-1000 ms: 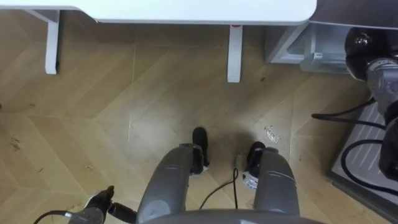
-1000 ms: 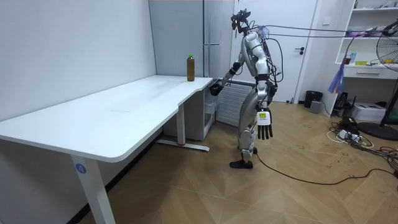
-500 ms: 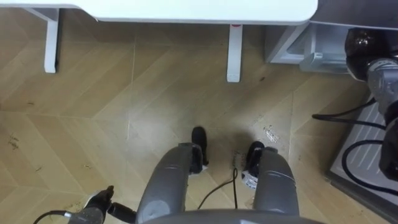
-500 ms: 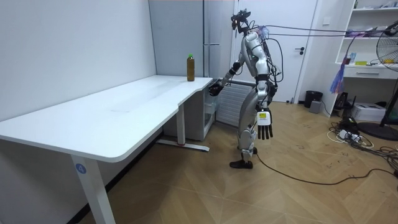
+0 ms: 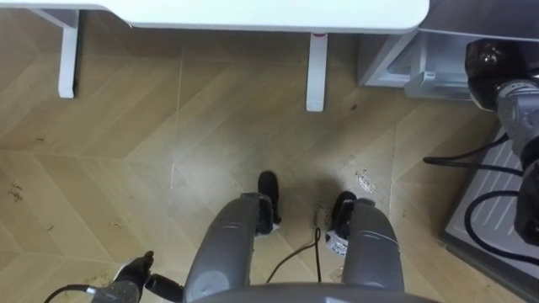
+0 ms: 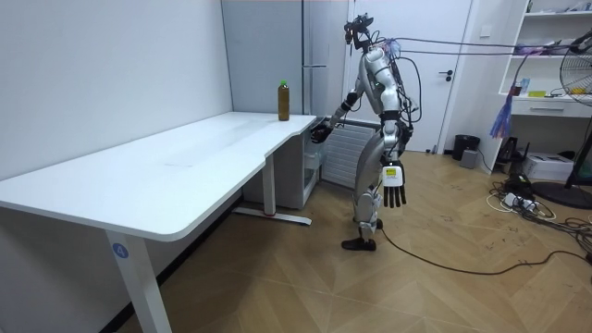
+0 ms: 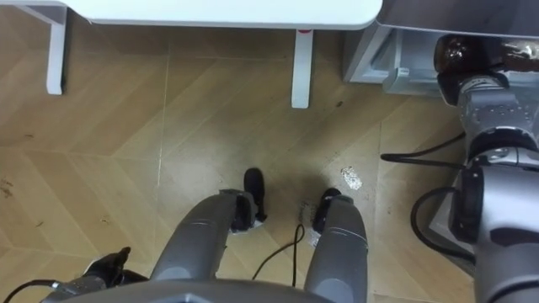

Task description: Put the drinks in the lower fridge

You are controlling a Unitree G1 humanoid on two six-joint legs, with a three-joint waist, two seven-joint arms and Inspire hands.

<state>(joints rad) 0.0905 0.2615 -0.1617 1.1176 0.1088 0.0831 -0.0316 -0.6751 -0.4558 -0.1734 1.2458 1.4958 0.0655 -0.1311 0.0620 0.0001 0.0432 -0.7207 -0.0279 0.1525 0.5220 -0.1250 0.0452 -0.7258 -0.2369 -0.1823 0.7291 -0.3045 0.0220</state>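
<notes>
The bottle (image 6: 284,101) stands upright at the far end of the white desk (image 6: 185,157), in front of the grey fridge (image 6: 264,46). Its label is too small to read. The right hand (image 6: 319,131) is near the desk's corner, apart from the bottle; whether it is open I cannot tell. The left hand (image 6: 395,185) hangs down, fingers (image 6: 396,198) straight and holding nothing.

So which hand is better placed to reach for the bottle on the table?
Probably the right. The right hand is raised beside the end of the table, on the side of the bottle; the left hand hangs open at the thigh, farther from the table.
</notes>
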